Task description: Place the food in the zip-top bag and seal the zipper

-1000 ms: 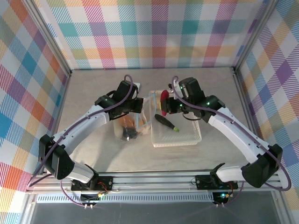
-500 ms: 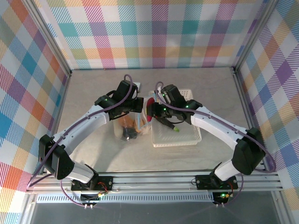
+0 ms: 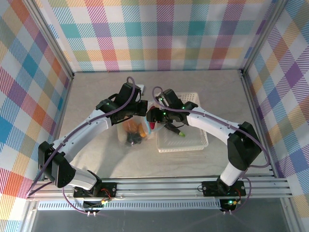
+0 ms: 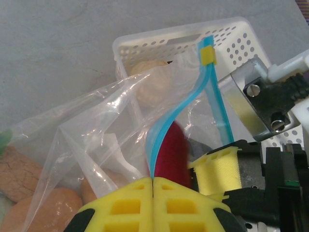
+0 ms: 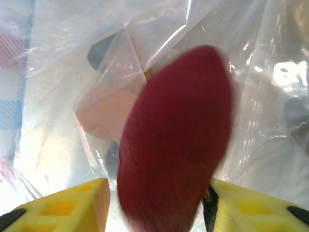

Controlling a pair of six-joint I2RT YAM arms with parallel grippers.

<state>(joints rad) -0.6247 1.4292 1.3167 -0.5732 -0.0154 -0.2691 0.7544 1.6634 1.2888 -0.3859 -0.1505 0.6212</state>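
Noted, left of centre in the overhead view, the left gripper (image 3: pixel 139 109) pressed together on the zipper (image 4: pixel 154 145), pinching the light-blue strip at the bottom middle of the left wrist view. Found the zip-top bag (image 3: pixel 131 131) at centre frame, just below that gripper and beside the left wall of the white lattice basket (image 3: pixel 193 141), already loaded with orange and tan bread-like pieces (image 4: pixel 48 208) and a black lump (image 3: pixel 133 140). Recorded the right gripper (image 5: pixel 157 205) at the bag mouth, fingers (image 5: pixel 63 208) spread either side of a dark red oval toy food (image 5: pixel 174 140); cannot tell whether gripped or let go. Logged one eggplant (image 3: pixel 173 128) in the basket, right of centre. Judged the bag light, limp, slippery and prone to collapse: take by the stiffer zipper strip near an end, never by the film. Judged the toy foods light, rigid and smooth: take across the narrow middle.
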